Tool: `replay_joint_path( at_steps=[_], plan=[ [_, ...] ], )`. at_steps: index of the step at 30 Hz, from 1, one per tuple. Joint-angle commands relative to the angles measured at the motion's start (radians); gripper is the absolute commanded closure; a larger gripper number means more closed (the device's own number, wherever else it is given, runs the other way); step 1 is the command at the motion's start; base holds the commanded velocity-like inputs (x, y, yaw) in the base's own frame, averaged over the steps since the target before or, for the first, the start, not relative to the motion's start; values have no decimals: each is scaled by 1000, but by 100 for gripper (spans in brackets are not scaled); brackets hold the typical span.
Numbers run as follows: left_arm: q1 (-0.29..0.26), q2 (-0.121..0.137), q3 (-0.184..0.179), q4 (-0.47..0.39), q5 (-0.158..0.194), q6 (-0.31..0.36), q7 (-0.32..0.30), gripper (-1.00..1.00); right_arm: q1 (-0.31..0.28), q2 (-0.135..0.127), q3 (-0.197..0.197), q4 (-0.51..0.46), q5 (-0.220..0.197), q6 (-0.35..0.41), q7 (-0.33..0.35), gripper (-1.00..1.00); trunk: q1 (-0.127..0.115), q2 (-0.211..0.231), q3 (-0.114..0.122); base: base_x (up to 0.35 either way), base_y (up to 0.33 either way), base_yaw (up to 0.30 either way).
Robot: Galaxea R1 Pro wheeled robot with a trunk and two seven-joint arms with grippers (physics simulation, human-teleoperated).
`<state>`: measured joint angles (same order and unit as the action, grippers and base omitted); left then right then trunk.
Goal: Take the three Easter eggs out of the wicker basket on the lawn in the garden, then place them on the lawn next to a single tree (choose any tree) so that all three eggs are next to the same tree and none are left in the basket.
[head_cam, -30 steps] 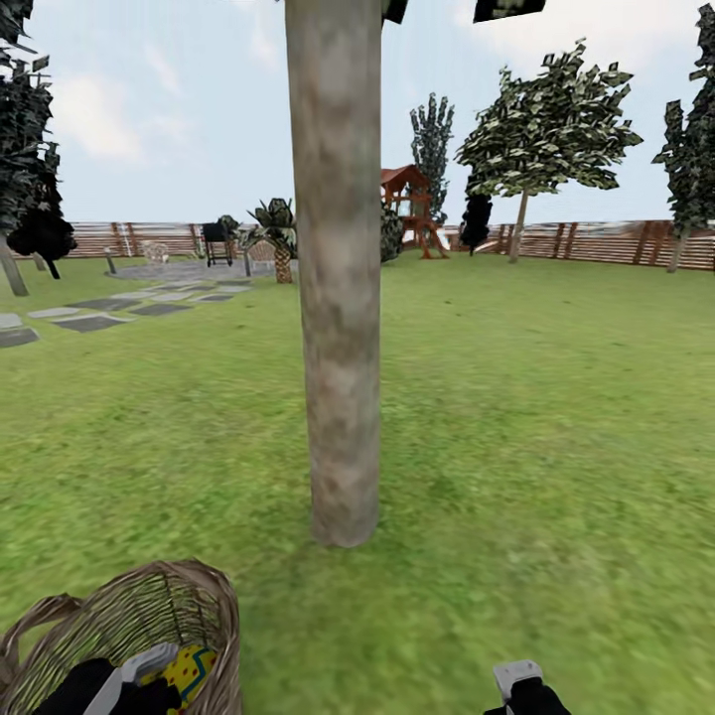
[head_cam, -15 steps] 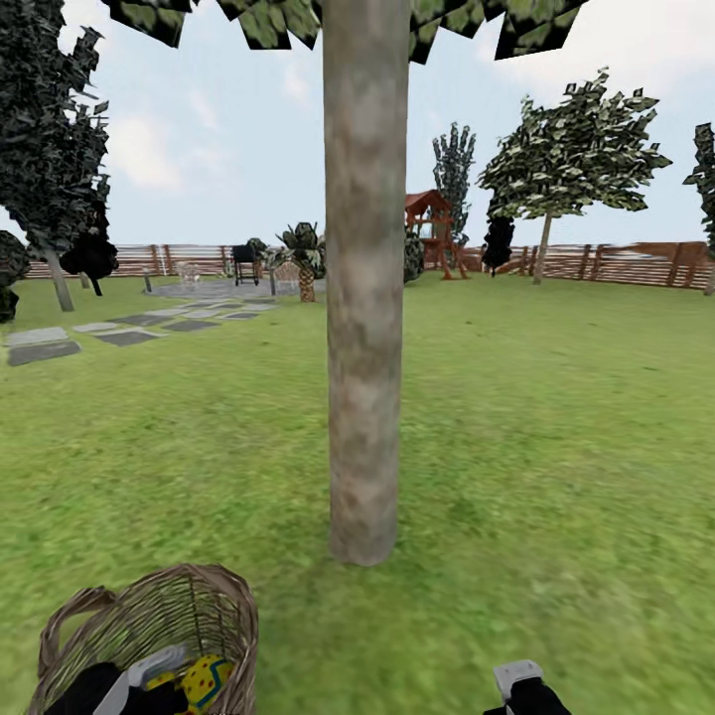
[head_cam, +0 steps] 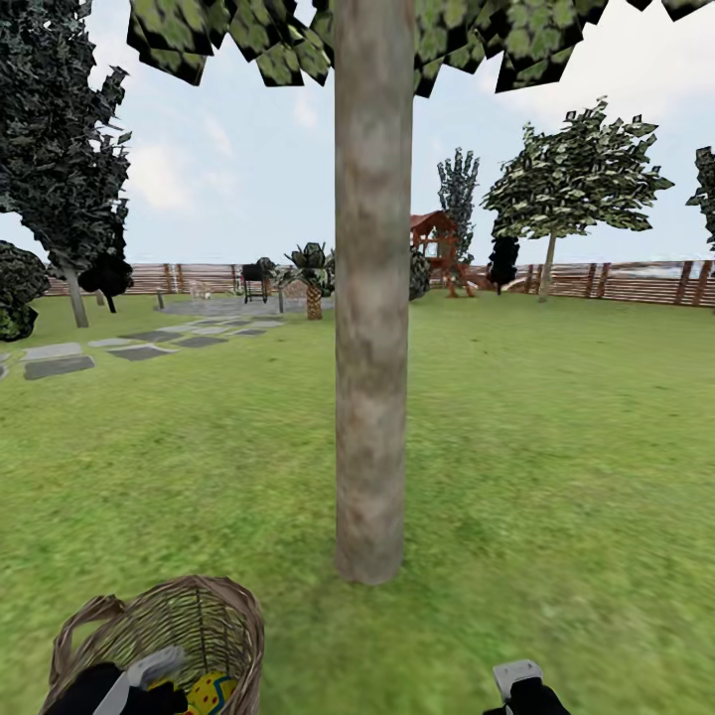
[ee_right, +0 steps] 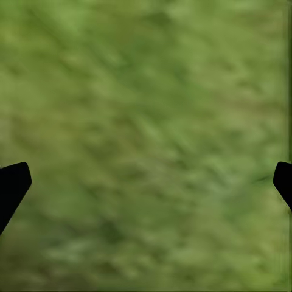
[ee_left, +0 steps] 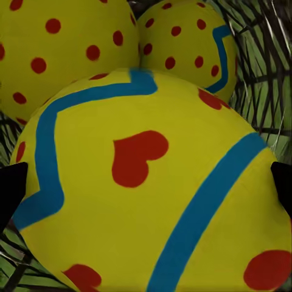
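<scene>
Garden scene: lawn (head_cam: 556,477) runs back to a brown slat fence (head_cam: 636,281), grey paving slabs (head_cam: 60,365) far left, a red play structure (head_cam: 437,248) and more trees at the back. Bottom left, the wicker basket (head_cam: 223,621) sits on the grass, its lower part cut off by the frame edge. The left gripper (head_cam: 134,685) reaches down inside it; fingertips are hidden among the contents there. Left wrist view: three Easter eggs, the nearest egg (ee_left: 152,188) sits between the two dark fingertips (ee_left: 11,188) at the frame edges, the other two eggs (ee_left: 61,48) (ee_left: 188,48) are packed behind it against the weave. Jaws spread wide, can't tell if the pads touch the shell. Centre: the tree (head_cam: 372,298) trunk stands near the basket, canopy cropped at the top. Bottom right, the right gripper (head_cam: 521,690) barely pokes into frame. Right wrist view: fingertips (ee_right: 12,185) wide apart, nothing between them, just blurred grass.
</scene>
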<state>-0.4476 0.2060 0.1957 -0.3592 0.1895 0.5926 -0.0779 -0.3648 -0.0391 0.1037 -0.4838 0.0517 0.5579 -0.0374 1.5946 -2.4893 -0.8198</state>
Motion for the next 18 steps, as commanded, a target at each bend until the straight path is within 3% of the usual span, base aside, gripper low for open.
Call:
replay_joint_path(
  at_steps=[1, 18],
  plan=[
    [0, -1, 7, -1, -1, 6, -3, 100, 0, -1, 6, -2, 5, 7, -1, -100, -4, 7, 2, 0, 0, 0],
    [0, 0, 7, -1, -1, 7, -3, 100, 0, -2, 7, -2, 5, 7, -1, -100, -69, 126, 55, 0, 0, 0]
  ],
)
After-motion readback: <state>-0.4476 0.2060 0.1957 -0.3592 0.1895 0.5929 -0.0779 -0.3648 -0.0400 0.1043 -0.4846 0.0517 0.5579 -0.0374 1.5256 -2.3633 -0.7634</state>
